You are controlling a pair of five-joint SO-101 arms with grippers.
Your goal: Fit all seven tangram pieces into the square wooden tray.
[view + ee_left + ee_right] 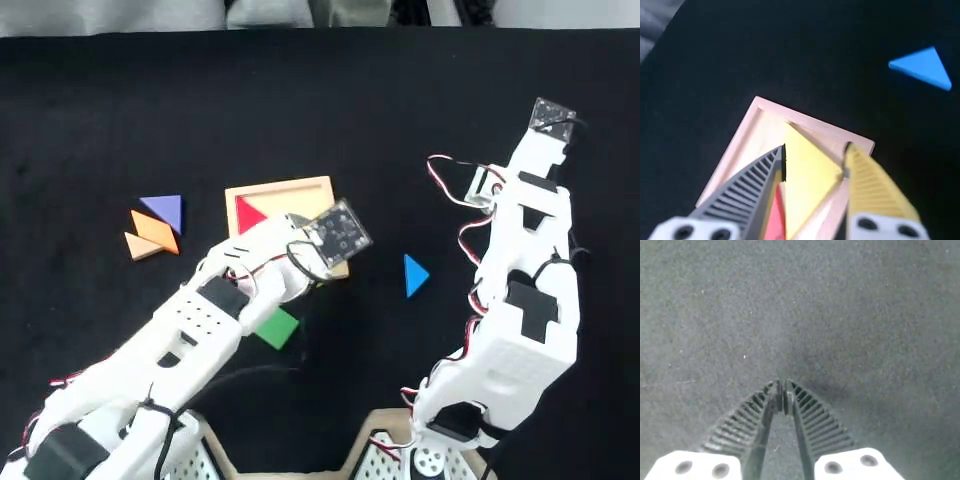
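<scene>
The square wooden tray (742, 142) lies on the black table, with a red triangle (248, 213) in its far left corner. My left gripper (815, 149) is over the tray, shut on a yellow triangle (807, 170) whose tip touches the tray's inner wall. A sliver of the red triangle (774, 222) shows beside the grey finger (747, 187). From above, the left wrist (335, 232) covers the tray's (290, 190) right side. My right gripper (783, 390) is shut on nothing over bare table at the far right.
A blue triangle (415, 275) lies right of the tray, also the blue triangle (920, 67) in the left wrist view. A green piece (277, 327) sits beside the left arm. A purple triangle (165, 210) and two orange pieces (152, 232) lie left of the tray.
</scene>
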